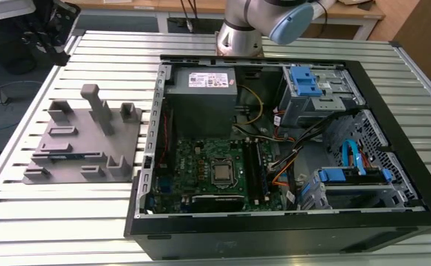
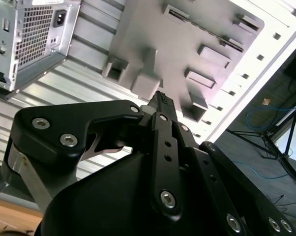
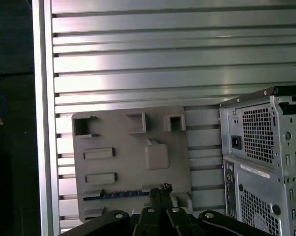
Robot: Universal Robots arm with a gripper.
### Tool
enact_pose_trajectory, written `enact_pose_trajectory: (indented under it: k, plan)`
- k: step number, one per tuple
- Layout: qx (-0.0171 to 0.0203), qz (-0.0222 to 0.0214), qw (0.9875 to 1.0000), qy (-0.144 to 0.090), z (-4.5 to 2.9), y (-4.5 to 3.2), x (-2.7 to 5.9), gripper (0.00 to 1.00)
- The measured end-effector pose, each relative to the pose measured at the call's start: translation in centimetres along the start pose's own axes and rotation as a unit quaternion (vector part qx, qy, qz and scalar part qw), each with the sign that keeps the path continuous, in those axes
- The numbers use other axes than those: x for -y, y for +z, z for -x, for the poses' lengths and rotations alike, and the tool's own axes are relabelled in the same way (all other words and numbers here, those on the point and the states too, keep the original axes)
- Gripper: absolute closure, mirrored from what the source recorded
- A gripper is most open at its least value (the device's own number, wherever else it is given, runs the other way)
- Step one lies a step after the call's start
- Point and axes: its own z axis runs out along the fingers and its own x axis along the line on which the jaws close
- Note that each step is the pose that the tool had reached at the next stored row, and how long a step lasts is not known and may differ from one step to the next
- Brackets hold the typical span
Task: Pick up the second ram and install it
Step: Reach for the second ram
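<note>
The second ram (image 3: 117, 194) is a thin dark-blue strip lying on edge in a slot of the grey fixture plate (image 3: 123, 137). In the exterior view the second ram (image 1: 62, 156) sits low on the fixture plate (image 1: 75, 144), to the left of the open computer case. My gripper (image 3: 160, 189) hangs well above the plate, fingers pressed together and holding nothing, its tip lined up near one end of the strip. In the second wrist view the gripper (image 2: 161, 98) points at the fixture plate (image 2: 187, 39). The green motherboard (image 1: 208, 160) lies inside the case.
The open computer case (image 1: 363, 72) fills the exterior view's right, with a power supply (image 1: 200, 94), cables and blue drive brackets inside. One tall post rises from the fixture. The case's rear panel (image 3: 258, 142) stands beside the plate. The slatted metal table (image 3: 138, 54) ends near the plate.
</note>
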Motion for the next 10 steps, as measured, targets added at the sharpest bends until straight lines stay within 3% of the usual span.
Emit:
enact_pose_trajectory:
  k: [10]
  plan:
    - [0.0001,0.0,1.0,0.0,-4.19,-0.07,0.34,0.89]
